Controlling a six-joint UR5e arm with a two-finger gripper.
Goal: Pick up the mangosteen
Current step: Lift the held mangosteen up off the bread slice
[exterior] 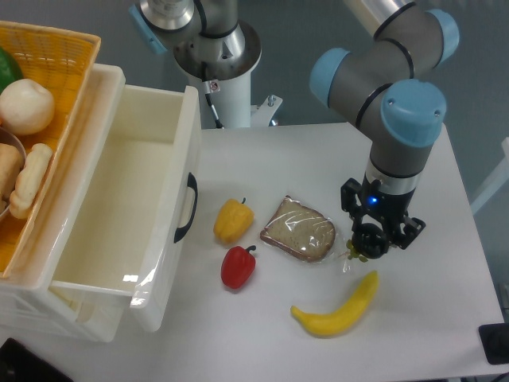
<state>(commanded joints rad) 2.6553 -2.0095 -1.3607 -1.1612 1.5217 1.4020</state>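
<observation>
White tabletop (445, 318) carries our banana (337, 306) nearest, then red pepper (238, 267), bread (299, 229) and yellow pepper (233, 220). Our end effector (372, 243) seems pinched on the dark mangosteen (369, 242), well above the surface; that glossy fruit could slip free.

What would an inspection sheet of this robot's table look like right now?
Surface: white table.
Job's things: mangosteen not clearly seen; maybe hidden at the claw.
Clutter: yellow pepper, red pepper, wrapped bread slice, banana.
Claw: raised beside the bread's right end; open or shut unclear.
Cables: thin black cable at the arm's base.
Surroundings: open white drawer, yellow basket of food.
</observation>
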